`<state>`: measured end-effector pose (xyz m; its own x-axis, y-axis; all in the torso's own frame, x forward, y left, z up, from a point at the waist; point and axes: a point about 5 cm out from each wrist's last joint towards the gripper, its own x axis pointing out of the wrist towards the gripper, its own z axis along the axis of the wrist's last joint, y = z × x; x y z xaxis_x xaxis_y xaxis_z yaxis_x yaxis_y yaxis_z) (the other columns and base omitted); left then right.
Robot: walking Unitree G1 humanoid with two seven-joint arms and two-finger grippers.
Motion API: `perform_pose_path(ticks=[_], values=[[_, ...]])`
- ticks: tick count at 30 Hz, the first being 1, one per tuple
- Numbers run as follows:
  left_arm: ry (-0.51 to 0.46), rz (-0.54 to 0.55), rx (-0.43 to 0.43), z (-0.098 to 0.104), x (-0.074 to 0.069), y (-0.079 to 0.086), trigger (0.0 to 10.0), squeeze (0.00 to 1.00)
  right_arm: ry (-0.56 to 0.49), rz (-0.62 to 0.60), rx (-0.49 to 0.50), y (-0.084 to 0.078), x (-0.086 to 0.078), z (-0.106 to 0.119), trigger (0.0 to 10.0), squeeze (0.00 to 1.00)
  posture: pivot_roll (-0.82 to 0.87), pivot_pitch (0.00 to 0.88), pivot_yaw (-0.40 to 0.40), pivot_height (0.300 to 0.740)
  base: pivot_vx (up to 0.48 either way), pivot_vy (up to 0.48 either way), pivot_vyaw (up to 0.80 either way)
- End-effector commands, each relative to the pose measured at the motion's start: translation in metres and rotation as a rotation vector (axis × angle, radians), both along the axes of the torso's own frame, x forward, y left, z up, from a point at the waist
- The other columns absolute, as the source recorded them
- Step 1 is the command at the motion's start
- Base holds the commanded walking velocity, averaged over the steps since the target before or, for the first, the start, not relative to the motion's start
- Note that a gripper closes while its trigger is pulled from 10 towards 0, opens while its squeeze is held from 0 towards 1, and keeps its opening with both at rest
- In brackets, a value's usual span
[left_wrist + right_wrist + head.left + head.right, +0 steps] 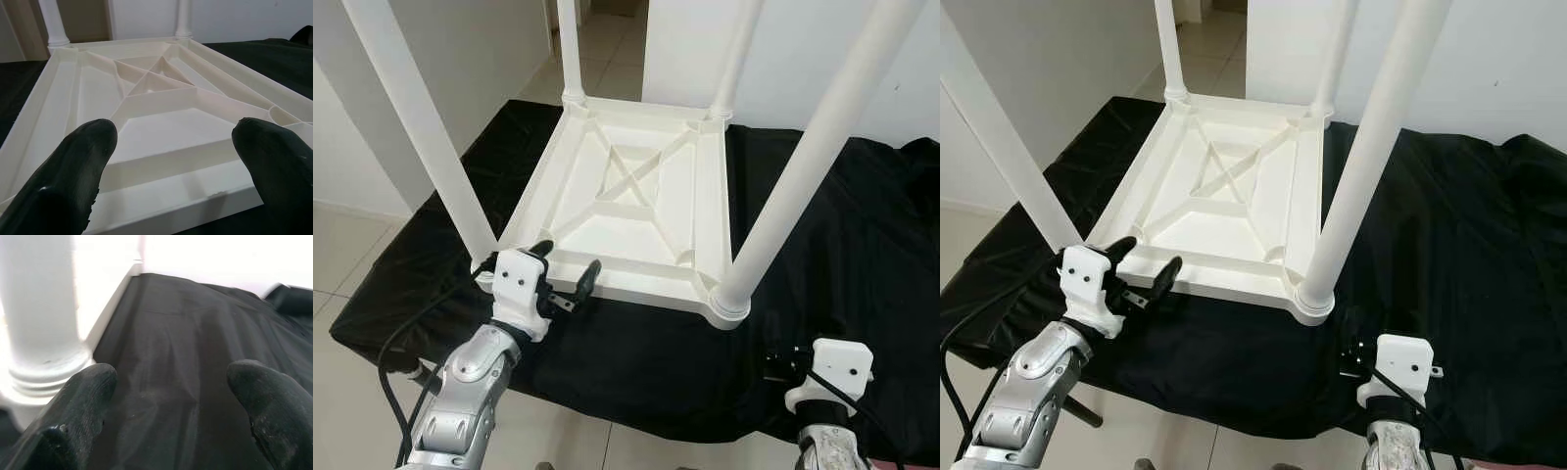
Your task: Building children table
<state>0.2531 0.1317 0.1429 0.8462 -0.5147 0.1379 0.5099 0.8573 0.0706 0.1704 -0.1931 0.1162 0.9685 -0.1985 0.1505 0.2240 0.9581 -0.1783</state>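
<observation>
A white plastic children's table (636, 201) lies upside down on a black cloth, its ribbed underside up. Its legs stand upright at the corners, with the near left leg (421, 127) and near right leg (813, 157) closest to me. My left gripper (568, 269) is open at the table's near edge, beside the base of the near left leg, with nothing between its fingers (73, 171). My right gripper (171, 411) is open over the black cloth, just right of the near right leg's base (44, 362), and holds nothing.
The black cloth (842, 264) covers a low platform and hangs over its near edge. Tiled floor (342, 235) lies to the left, and white walls (822, 59) stand behind. Black cables (401, 352) run along my left arm.
</observation>
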Motion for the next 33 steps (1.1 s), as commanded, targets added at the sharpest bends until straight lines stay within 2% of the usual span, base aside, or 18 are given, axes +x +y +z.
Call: perform_pose_path(ticks=[1,5,8,13,17,21,25,33], values=[[-0.005,-0.049,0.019,0.002,-0.002,-0.005,10.0,0.0,-0.01,0.033,0.005,0.003,-0.002,0.003,10.0,0.0,-0.1,0.023,0.008,0.74,0.0,0.0,0.0],[-0.024,-0.094,0.055,0.003,-0.007,-0.011,10.0,0.0,-0.013,0.106,0.003,0.009,-0.002,0.006,10.0,0.0,-0.1,0.017,0.017,0.74,0.0,0.0,0.0],[-0.053,-0.182,0.09,0.005,-0.018,-0.016,10.0,0.0,-0.022,0.19,0.004,0.015,0.004,0.012,10.0,0.0,-0.09,0.012,0.027,0.74,0.0,0.0,0.0],[-0.033,-0.25,0.08,0.007,-0.025,-0.014,10.0,0.0,-0.014,0.254,0.012,0.019,0.007,0.013,10.0,0.0,-0.09,0.012,0.029,0.74,0.0,0.0,0.0],[-0.034,-0.346,0.092,0.012,-0.035,-0.012,10.0,0.0,-0.021,0.316,0.02,0.026,0.014,0.014,10.0,0.0,-0.08,0.003,0.026,0.74,0.0,0.0,0.0],[-0.031,-0.396,0.082,0.014,-0.038,-0.014,10.0,0.0,-0.039,0.322,0.039,0.029,0.023,0.016,10.0,0.0,-0.07,0.0,0.014,0.74,0.0,0.0,0.0],[-0.005,-0.506,0.081,0.014,-0.046,-0.022,10.0,0.0,-0.082,0.314,0.084,0.039,0.045,0.026,10.0,0.0,-0.06,0.0,0.01,0.74,0.0,0.0,0.0],[-0.003,-0.548,0.085,0.014,-0.047,-0.028,10.0,0.0,-0.093,0.287,0.131,0.054,0.064,0.031,10.0,0.0,-0.06,0.0,0.006,0.74,0.0,0.0,0.0]])
